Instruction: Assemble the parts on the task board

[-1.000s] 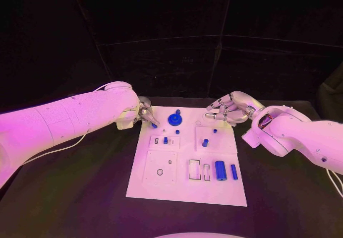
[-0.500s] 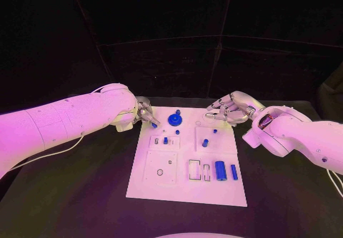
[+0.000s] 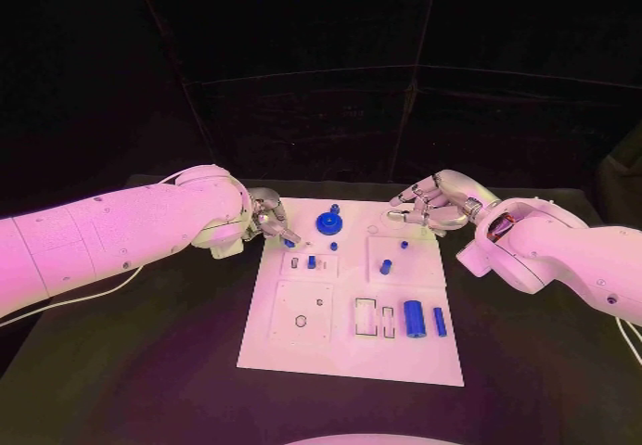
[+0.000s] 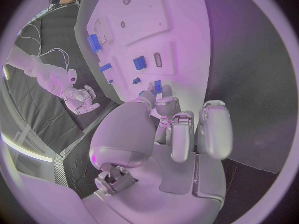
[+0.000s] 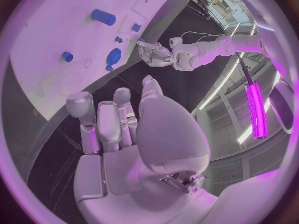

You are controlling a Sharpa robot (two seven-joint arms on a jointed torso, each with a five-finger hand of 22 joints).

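The white task board [image 3: 351, 343] lies mid-table. On it are a blue knob [image 3: 327, 223], several small blue pegs such as one [image 3: 385, 267], a thick blue cylinder [image 3: 414, 318] and a slim blue bar [image 3: 438, 321]. My left hand [image 3: 272, 222] is over the board's far left corner. Its fingertips pinch a small blue part [image 3: 289, 243], which the left wrist view shows as the small blue part [image 4: 157, 86] between the fingertips [image 4: 167, 102]. My right hand [image 3: 430, 209] hovers at the far right corner, fingers loosely curled and holding nothing.
Two empty rectangular slots [image 3: 364, 316] lie left of the cylinder. A square plate with a round hole [image 3: 301, 320] sits on the board's near left. Black table [image 3: 160, 371] surrounds the board on both sides. The right wrist view shows the board [image 5: 50, 35] and my left hand [image 5: 156, 52].
My left hand has shifted a little nearer and inward over the board's corner, carrying the small blue part with it. The right hand has barely moved.
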